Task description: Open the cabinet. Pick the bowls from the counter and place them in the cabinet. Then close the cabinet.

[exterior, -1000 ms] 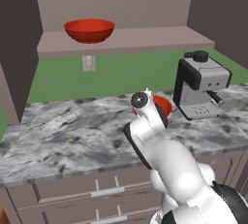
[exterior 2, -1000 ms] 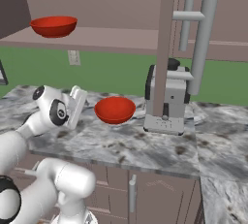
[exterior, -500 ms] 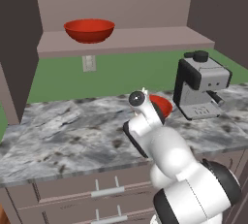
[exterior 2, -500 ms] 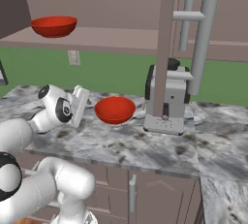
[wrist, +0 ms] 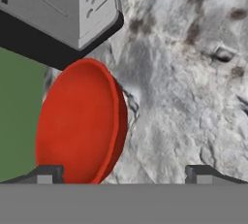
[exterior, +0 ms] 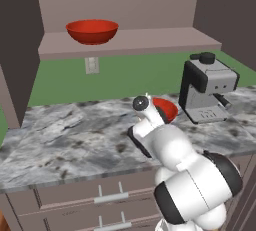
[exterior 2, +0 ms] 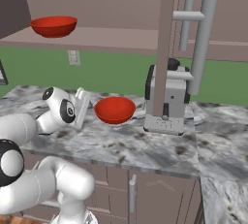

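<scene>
A: Start big. How does the cabinet (exterior: 125,40) stand?

B: Open. Its door (exterior 2: 167,48) hangs out at the right with the grey handles (exterior 2: 203,39) showing, and one red bowl (exterior: 92,31) already sits on the shelf, toward the left.

A: And the counter (exterior: 65,140)?

B: It runs below, marbled, with the coffee machine (exterior: 206,87) at the right. The second bowl (exterior 2: 115,109) rests on it just left of that machine.

A: So which step is this?

B: By the look of it, the second pick. One bowl is stowed, one remains, and the door is not yet shut.

A: What is the gripper (wrist: 123,173) doing?

B: Its fingers are spread wide and hold nothing. In the hand view the bowl's rim lies between them, nearer one fingertip (wrist: 46,173), with bare stone by the other.

A: What does the next move call for?

B: Probably advancing until one finger is inside the rim and one outside, then pinching the wall. The machine stands close, so the approach wants care.
</scene>
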Motion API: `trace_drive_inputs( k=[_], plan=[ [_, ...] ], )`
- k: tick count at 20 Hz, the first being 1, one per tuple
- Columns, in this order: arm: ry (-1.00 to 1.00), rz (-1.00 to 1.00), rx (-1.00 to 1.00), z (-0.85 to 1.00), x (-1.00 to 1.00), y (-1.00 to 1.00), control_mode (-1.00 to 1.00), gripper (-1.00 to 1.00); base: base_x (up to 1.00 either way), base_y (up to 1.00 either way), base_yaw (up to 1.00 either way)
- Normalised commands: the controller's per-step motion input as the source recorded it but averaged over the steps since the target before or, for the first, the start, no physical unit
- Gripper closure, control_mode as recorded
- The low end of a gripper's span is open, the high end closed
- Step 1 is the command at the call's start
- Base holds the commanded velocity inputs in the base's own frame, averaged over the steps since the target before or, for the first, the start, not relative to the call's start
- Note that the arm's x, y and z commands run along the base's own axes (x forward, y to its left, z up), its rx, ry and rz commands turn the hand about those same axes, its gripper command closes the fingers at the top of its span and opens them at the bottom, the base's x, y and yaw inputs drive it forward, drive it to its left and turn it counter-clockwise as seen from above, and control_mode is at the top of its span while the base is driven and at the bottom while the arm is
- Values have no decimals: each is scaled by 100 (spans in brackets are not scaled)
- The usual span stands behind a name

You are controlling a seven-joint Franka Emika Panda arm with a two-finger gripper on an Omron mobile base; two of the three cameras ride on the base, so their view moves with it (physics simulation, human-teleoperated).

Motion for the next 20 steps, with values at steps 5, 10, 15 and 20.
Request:
trace_drive_inputs(
  k=[5, 10, 15, 20],
  plan=[
    [1, 0, 0, -18, 24, 0, -100, -100, 0, 0, 0],
    [0, 0, 0, -16, 27, 0, -100, -100, 0, 0, 0],
    [2, 0, 0, -22, 24, 0, -100, -100, 0, 0, 0],
    [2, -1, 0, -21, 18, 0, -100, -100, 0, 0, 0]
  ],
)
